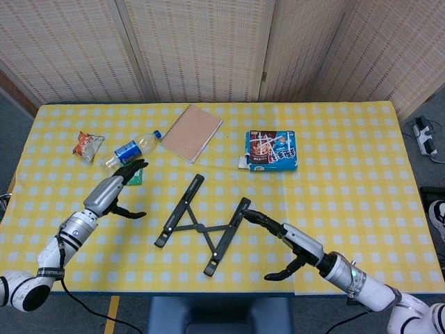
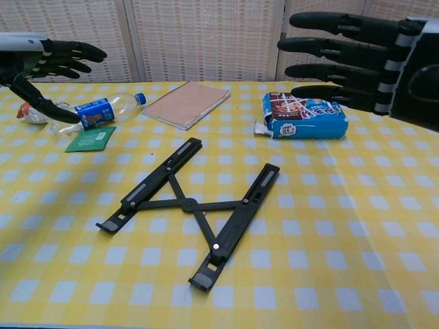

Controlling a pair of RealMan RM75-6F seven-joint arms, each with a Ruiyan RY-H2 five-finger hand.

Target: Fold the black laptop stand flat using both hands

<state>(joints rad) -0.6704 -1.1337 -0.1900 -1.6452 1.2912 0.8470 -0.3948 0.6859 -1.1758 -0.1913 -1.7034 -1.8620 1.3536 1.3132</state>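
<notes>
Laptop stand [image 1: 201, 224] looks folded flat on the tabletop [image 1: 348, 174], left robot hand [image 1: 111, 193] and right robot hand [image 1: 281, 240] spread, empty, so probably just pulling away next.

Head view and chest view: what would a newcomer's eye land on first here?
The black laptop stand lies collapsed flat in an X at the middle of the yellow checked table. An open left hand hangs off to its left, touching nothing, and an open right hand hovers by its right bar. Behind sit a notebook and a blue snack box.
</notes>
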